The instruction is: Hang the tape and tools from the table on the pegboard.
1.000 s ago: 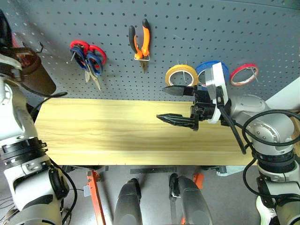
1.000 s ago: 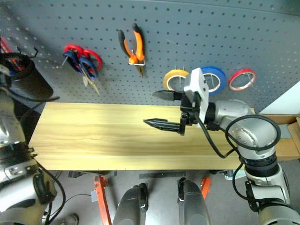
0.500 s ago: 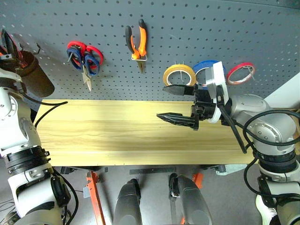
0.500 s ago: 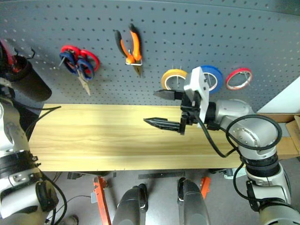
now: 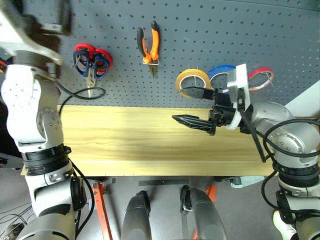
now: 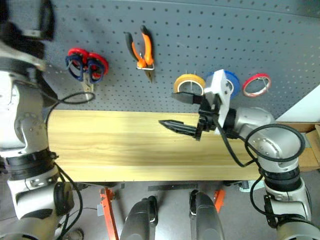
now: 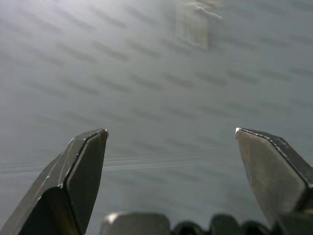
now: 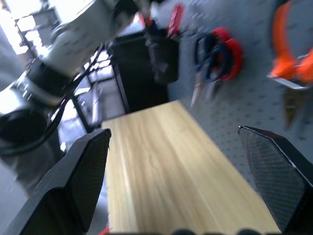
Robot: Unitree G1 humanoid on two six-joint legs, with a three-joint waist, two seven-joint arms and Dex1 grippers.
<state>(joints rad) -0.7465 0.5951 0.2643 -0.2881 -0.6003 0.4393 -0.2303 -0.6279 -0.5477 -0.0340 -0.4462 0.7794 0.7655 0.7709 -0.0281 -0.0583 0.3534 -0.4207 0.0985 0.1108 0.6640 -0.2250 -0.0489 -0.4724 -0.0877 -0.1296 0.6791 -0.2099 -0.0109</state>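
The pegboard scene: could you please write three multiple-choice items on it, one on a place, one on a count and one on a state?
1. Where are the pliers?
A. Lying on the table
B. Hanging on the pegboard
C. Held in the right gripper

2. How many tape rolls hang on the pegboard?
A. One
B. Two
C. Three

3. How does the right gripper stand?
A. Open and holding nothing
B. Shut on the tape
C. Shut on the scissors

Answers:
1 B: the pliers hang on the pegboard, above the table.
2 C: yellow tape, a blue roll and a red roll hang side by side.
3 A: the right gripper has its fingers spread, with nothing between them.
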